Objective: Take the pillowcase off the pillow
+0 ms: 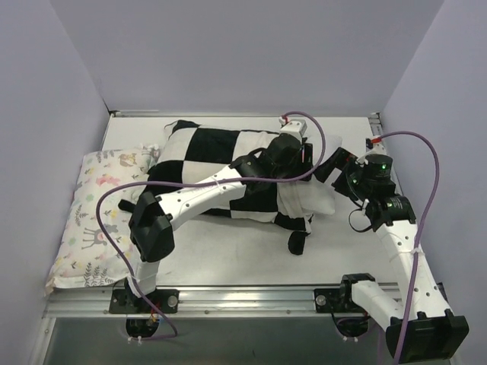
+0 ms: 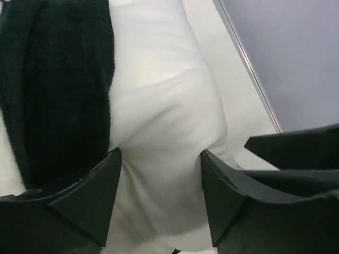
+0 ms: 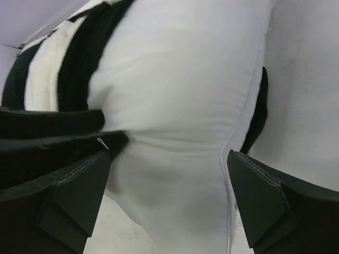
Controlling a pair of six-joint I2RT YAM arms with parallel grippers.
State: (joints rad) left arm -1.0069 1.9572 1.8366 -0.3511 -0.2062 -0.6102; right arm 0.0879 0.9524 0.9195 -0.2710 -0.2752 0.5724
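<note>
While both of my claws stand released, gripping nothing, the trouble ahead is mostly about catching the wrong layer.

Furthest left lies a pale floral-print cushion point(image 1: 95, 213), right beside the soft black-and-white checkerboard pillowcase point(image 1: 205, 152) in the middle of the white table point(image 1: 228, 251). If I drag the cover that way without the filling being held back, I judge the whole bundle will slide into the cushion instead of coming apart.

My left claw point(image 2: 160, 154) hangs over the cover's right end, jaws apart, with white cloth bulging between them and black cloth off to one side. Closing here could pinch pillow and cover together, or pillow alone.

Further right, the plump plain white pillow point(image 1: 316, 199) pokes out of the cover by its right end only; most of it sits inside. My right claw point(image 3: 168, 156) gapes wide around that bare end, near a stitched seam. A shallow bite on loose fabric there might slip once the pulling starts.

My left arm lies across the cover in the overhead view and hides its open hem. Both wrist views are too close to tell whether my fingers point(image 2: 100, 196) touch the cloth; possibly they brush it. A small dark shape point(image 1: 297, 243) on the table by the pillow's near corner may be a flap of the cover, but I cannot say.
</note>
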